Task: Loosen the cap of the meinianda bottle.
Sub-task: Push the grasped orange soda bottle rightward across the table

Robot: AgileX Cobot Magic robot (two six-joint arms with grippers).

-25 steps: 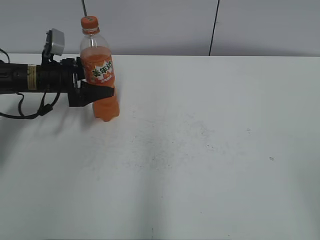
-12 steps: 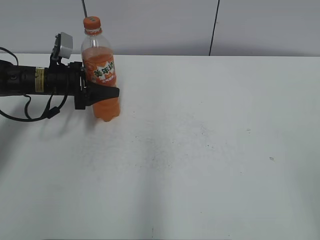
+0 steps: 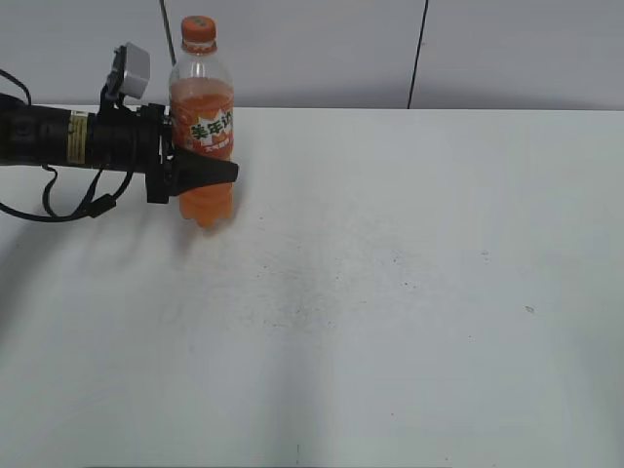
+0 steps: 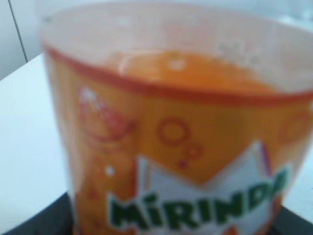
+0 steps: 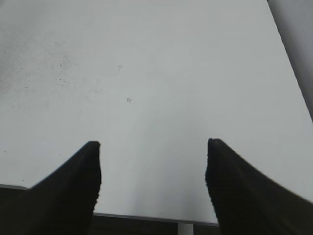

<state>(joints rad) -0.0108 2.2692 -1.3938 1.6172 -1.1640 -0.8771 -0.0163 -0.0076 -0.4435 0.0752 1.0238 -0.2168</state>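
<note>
The meinianda bottle (image 3: 203, 146) is a clear bottle of orange drink with an orange-green label. It is upright at the far left of the table, lifted a little off the surface. Its orange cap (image 3: 198, 29) sits on top, untouched. My left gripper (image 3: 210, 174) comes in from the left and is shut on the bottle's lower body. In the left wrist view the bottle (image 4: 166, 142) fills the frame, label reading MIRINDA. My right gripper (image 5: 152, 161) is open and empty over the table's near edge; it does not show in the exterior view.
The white table (image 3: 409, 292) stretches wide to the right and front of the bottle. A grey wall with a dark vertical cable (image 3: 419, 54) stands behind. The table's front edge (image 5: 146, 216) lies under the right gripper.
My left gripper has lifted the bottle and carried it slightly to the right; the bottle has gone from leaning to upright. The right arm stays out of the exterior view.
</note>
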